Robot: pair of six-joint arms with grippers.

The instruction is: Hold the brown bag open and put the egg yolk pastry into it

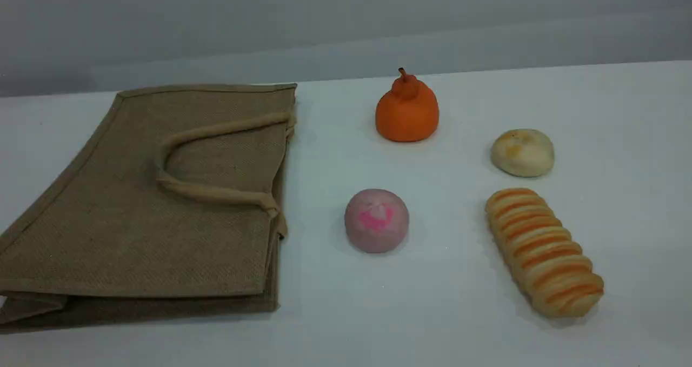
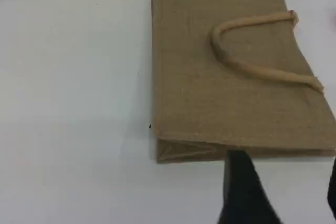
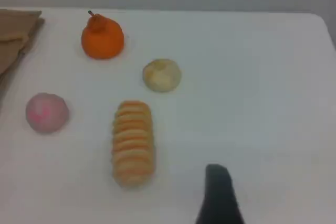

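The brown bag (image 1: 162, 194) lies flat and closed on the left of the white table, its beige handle (image 1: 216, 194) resting on top and its mouth edge facing the food. The egg yolk pastry (image 1: 522, 152), a small cream bun with yellowish patches, sits at the right, apart from the bag. No arm shows in the scene view. My left gripper (image 2: 286, 192) hovers open off the bag's (image 2: 226, 77) folded bottom edge, holding nothing. Of my right gripper only one dark fingertip (image 3: 218, 190) shows, well short of the pastry (image 3: 162, 75), with nothing at it.
An orange pear-shaped piece (image 1: 407, 110) stands at the back middle. A pink-marked round bun (image 1: 377, 220) lies just right of the bag's mouth. A long orange-striped loaf (image 1: 543, 251) lies directly in front of the pastry. The table's right edge (image 3: 328, 30) shows in the right wrist view.
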